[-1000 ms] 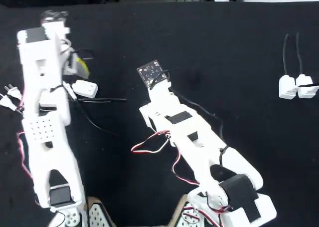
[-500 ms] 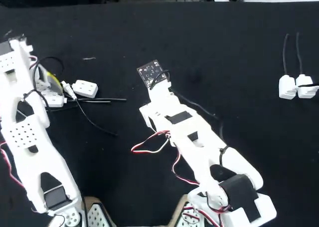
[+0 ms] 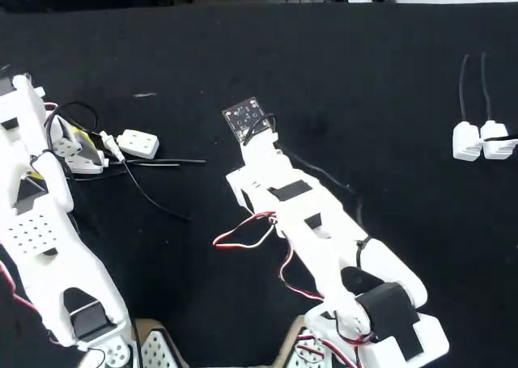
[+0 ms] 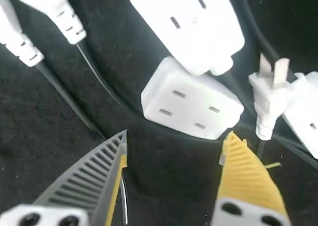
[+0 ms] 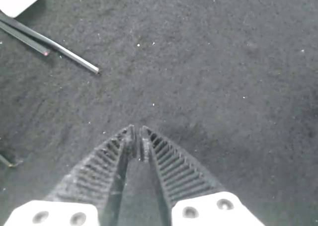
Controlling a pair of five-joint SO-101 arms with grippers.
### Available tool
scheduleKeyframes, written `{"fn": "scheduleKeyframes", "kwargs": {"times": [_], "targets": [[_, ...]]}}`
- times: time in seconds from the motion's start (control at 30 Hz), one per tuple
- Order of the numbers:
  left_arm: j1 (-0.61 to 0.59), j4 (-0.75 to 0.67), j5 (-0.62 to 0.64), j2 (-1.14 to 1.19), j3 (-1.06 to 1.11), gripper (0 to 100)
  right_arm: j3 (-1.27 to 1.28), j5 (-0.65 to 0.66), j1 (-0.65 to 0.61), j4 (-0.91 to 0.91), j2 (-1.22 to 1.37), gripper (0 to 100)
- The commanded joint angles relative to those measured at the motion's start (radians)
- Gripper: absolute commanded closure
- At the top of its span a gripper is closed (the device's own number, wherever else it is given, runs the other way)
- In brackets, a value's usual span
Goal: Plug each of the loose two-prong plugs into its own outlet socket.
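Observation:
My left gripper (image 4: 176,135) stands open just above a white outlet socket (image 4: 191,107), one grey finger and one yellow finger (image 4: 243,166) either side of its near edge. A second white socket (image 4: 194,22) lies beyond it, touching it. Beside them a loose two-prong plug (image 4: 268,87) lies prongs up. Two more white plug bodies (image 4: 64,12) on black cords lie off to the side. In the high view the left gripper (image 3: 74,144) sits at the far left by a socket (image 3: 137,144). My right gripper (image 5: 137,131) is shut on nothing, over bare black cloth.
Black cords (image 3: 158,192) trail from the socket cluster across the cloth. Two white plugs (image 3: 481,139) with black cords lie at the far right. The right arm (image 3: 316,230) lies across the table's middle. A black cord end (image 5: 69,54) lies ahead of the right gripper.
The left arm has swung to the left and come down a little, its gripper now just above a socket. The right arm has not moved.

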Motion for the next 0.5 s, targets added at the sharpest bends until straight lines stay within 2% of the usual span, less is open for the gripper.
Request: {"fn": "scheduleKeyframes", "kwargs": {"times": [0.0,0.17,0.47], "targets": [[0.03,-0.015,0.109,-0.068,0.019,70,-0.002,0.006,-0.018,-0.026,-0.001,98.7],[0.05,-0.017,0.347,-0.075,0.01,70,-0.002,0.006,-0.018,-0.026,-0.001,98.7],[0.079,0.028,0.695,-0.066,0.002,70,-0.002,0.006,-0.018,-0.026,-0.001,98.7]]}}
